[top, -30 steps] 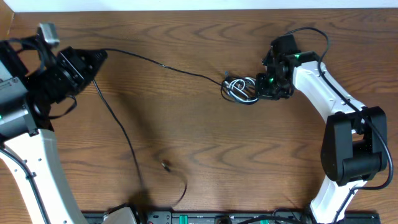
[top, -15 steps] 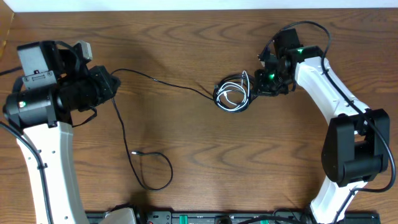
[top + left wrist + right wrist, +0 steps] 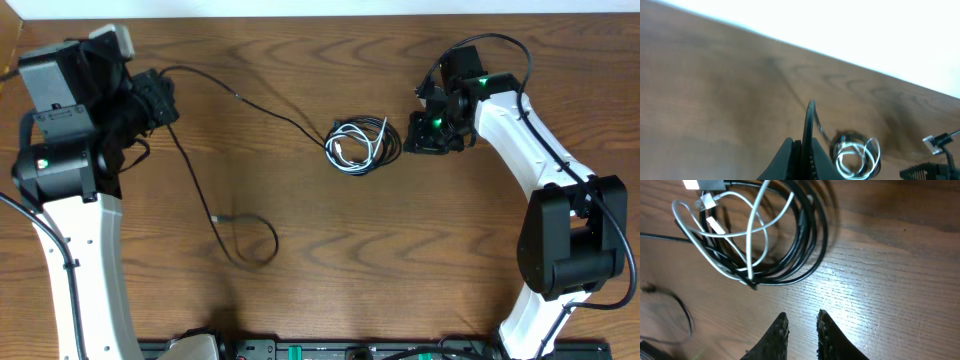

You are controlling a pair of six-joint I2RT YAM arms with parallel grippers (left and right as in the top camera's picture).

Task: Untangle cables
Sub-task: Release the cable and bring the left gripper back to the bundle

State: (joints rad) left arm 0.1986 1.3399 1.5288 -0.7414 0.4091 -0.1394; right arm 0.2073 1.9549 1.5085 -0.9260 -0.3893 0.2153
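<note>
Left tool [image 3: 160,98], upper left of the overhead frame: pinched tight on the black cable [image 3: 255,105], which in the wrist view stands up out of the closed fingertips. From that pinch one run of cable crosses right and down to the tangle [image 3: 362,145]. The other run drops down and to the right and ends in a loose loop on the desk [image 3: 400,260], with a small plug end [image 3: 222,217] beside it. Right tool [image 3: 801,322], upper right of the overhead frame: fingers narrowly parted, nothing between them, just beside the tangle and clear of it. The tangle lies flat at upper centre, several black turns with a whitish cord [image 3: 752,225] threaded through and looped over them. A white plug sits at the top edge of the right wrist view. Handling, as a judgement: light, limp and thin, and probably slick on the wood, so the bundle would likely slide rather than resist a pull. A tug on the long run could cinch the crossings. Best hold for the right tool seems to be the outer black turns on its near side, or the free whitish loop, pinning the coil while the black run is drawn out. The plugs may snag in the loops.
</note>
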